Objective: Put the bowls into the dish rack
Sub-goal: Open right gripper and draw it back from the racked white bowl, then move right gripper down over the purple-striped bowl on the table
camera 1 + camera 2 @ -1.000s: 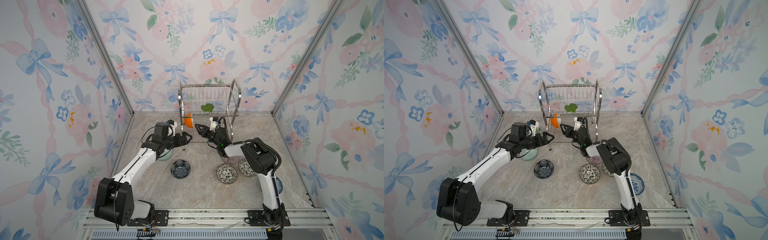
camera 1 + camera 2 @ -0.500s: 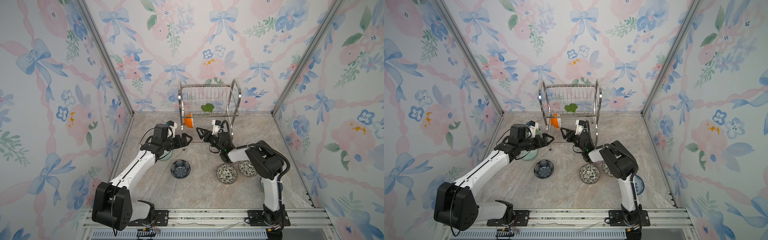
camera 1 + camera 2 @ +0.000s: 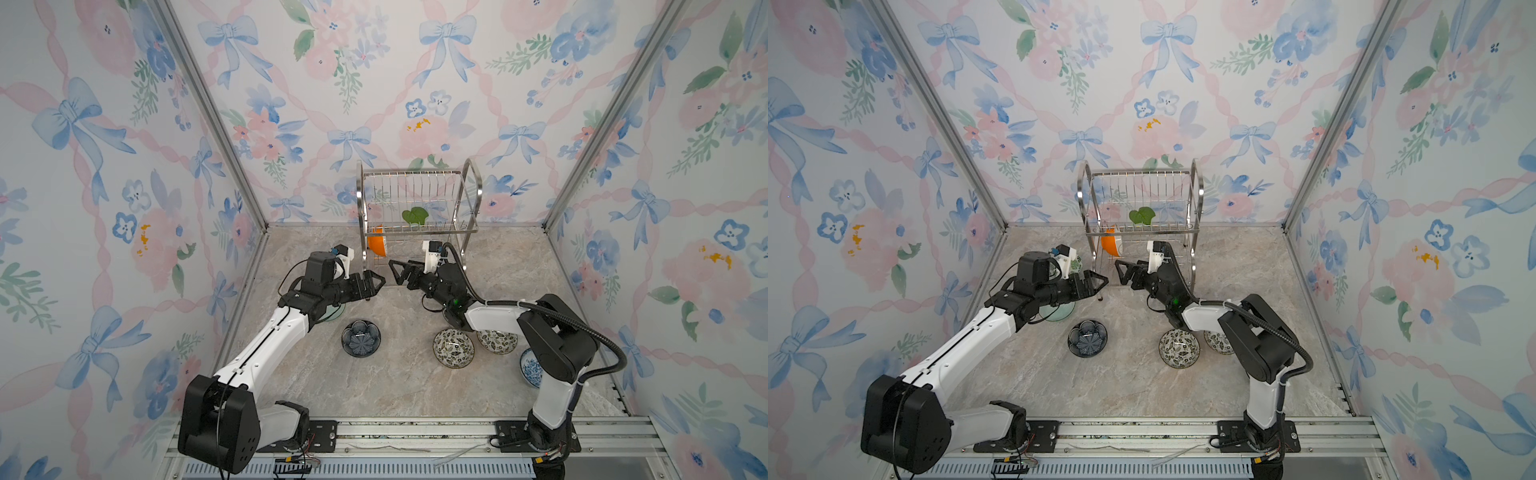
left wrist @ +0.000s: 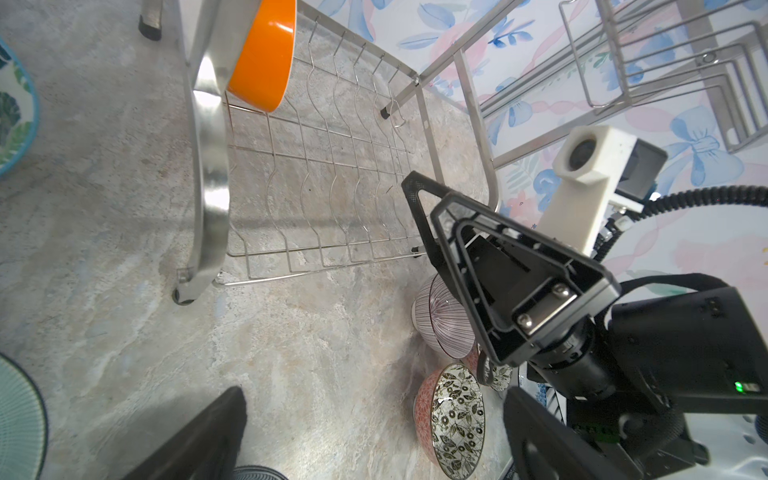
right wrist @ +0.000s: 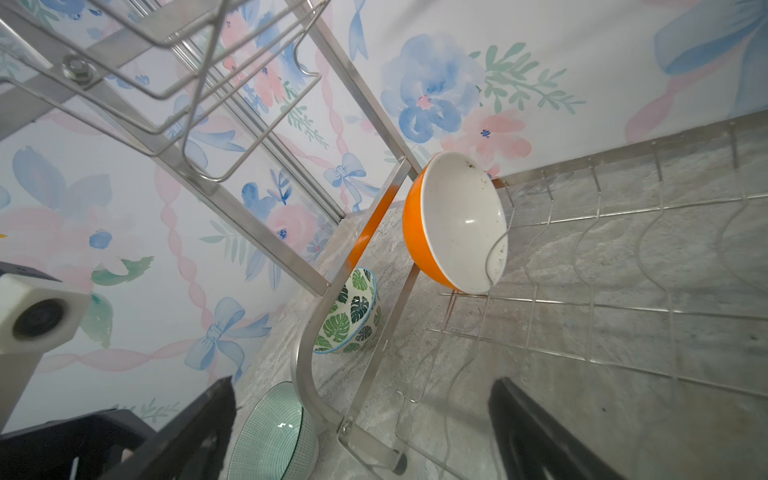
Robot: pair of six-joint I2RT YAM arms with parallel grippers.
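Observation:
The steel dish rack point(image 3: 417, 195) stands at the back wall. A white bowl with an orange outside point(image 3: 377, 246) point(image 5: 457, 224) stands on edge at the left end of its lower tier. My right gripper point(image 3: 395, 272) point(image 5: 361, 432) is open and empty, a short way in front of that tier. My left gripper point(image 3: 376, 283) point(image 4: 374, 432) faces it, also open and empty. On the table lie a dark blue flower bowl point(image 3: 360, 337), two black-white leaf bowls point(image 3: 454, 348) point(image 3: 497, 340), a blue-white bowl point(image 3: 531, 368), a purple-lined bowl point(image 4: 442, 316) and a green-leaf bowl point(image 5: 349, 316).
A pale teal bowl point(image 3: 332, 313) point(image 5: 270, 432) sits under my left forearm, beside the rack's front left leg point(image 5: 397, 463). The right arm's elbow hangs over the bowls at the right. Patterned walls close in on three sides.
My right gripper has opened wide and drawn back a little from the rack, leaving the orange bowl standing in the lower tier. The left arm has barely moved.

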